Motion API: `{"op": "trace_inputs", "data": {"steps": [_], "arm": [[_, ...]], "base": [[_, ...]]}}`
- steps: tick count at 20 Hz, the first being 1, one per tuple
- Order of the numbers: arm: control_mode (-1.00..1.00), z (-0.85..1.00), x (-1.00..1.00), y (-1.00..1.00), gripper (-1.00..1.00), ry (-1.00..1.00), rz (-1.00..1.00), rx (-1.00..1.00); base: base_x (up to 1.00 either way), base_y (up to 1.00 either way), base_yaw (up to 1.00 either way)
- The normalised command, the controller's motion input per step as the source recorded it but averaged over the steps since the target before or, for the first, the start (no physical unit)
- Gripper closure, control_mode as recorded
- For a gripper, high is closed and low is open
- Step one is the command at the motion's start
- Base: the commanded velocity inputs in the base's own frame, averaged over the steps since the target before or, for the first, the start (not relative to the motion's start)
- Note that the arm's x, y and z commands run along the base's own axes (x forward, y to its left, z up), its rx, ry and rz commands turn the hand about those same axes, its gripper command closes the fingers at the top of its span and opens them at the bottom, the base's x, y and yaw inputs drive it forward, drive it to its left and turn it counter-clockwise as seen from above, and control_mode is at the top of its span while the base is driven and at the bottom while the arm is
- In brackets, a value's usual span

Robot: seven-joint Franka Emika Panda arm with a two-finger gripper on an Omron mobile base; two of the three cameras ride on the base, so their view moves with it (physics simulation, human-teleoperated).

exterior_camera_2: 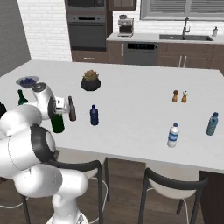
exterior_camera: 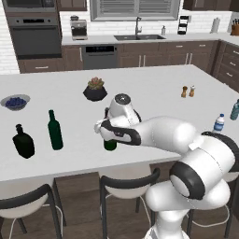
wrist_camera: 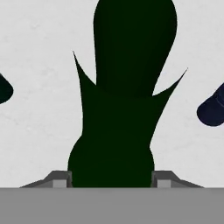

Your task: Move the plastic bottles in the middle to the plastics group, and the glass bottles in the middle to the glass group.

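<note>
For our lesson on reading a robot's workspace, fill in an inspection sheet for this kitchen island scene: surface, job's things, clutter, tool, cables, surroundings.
Surface: white island counter, level.
Job's things: dark green wine bottle between the tool's fingers; brown bottle and dark blue bottle upright beside it. Glass group at one end: black flask, straight-sided green bottle. Plastics group at the other: clear water bottle, teal bottle.
Clutter: potted succulent, bowl of blueberries, salt and pepper shakers.
Tool: tool closed on the wine bottle's upper part.
Cables: nothing seen.
Surroundings: stools, wall oven, sink, coffee machine.
</note>
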Motion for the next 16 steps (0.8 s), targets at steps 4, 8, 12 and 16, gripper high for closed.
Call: {"op": "trace_inputs", "data": {"steps": [4,8,12,16], "arm": [[-1.0,0.0,0.2,0.66,1.0,0.0,0.07,0.0],[-1.0,0.0,0.46,0.4,1.0,0.0,0.01,0.0],[-1.0,-0.04,0.46,0.37,1.0,0.0,0.0,0.0],[-1.0,-0.01,0.17,0.49,1.0,0.0,0.02,0.0]], "base": [[0.0,0.0,0.0],[0.0,0.0,0.0],[0.0,0.0,0.0],[0.0,0.0,0.0]]}}
